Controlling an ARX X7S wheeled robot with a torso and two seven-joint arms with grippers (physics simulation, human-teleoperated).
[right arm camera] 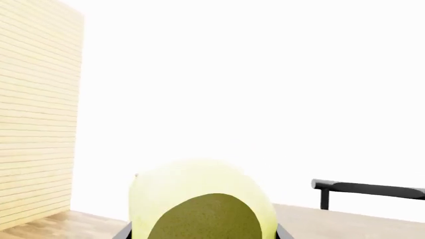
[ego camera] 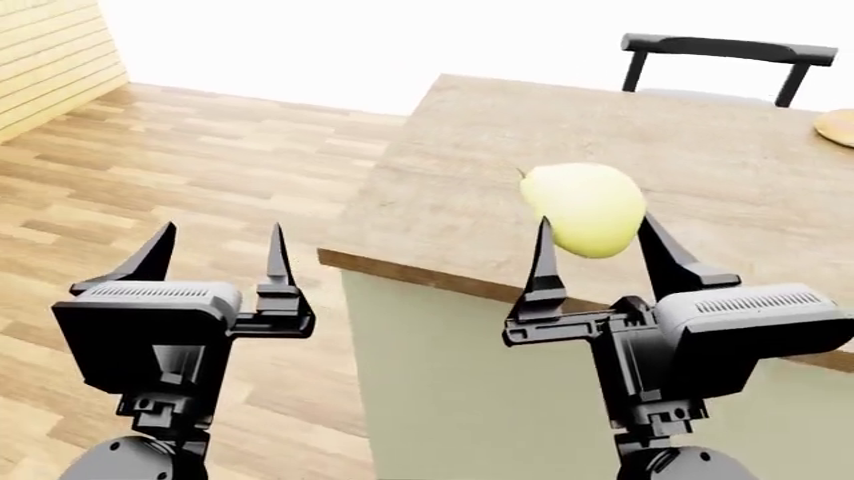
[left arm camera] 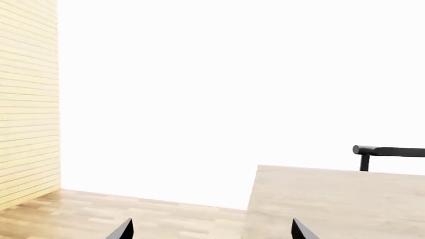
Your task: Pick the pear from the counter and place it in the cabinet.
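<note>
The head view and right wrist view show the pear between the right claw fingers.

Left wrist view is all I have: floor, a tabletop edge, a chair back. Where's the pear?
Observer: The pear is held up in the right gripper, off the counter, outside your view.
Operator: Right gripper closed on it?
Observer: Yes. In the head view its fingers stand one on each side of the pear's near end, spread about as wide as the pear.
Operator: Anything on the counter?
Observer: A flat orange-yellow round thing sits at the far right edge, well away from the pear.
Operator: And my left gripper?
Observer: The left gripper is open and empty, over the floor, short of the counter.
</note>
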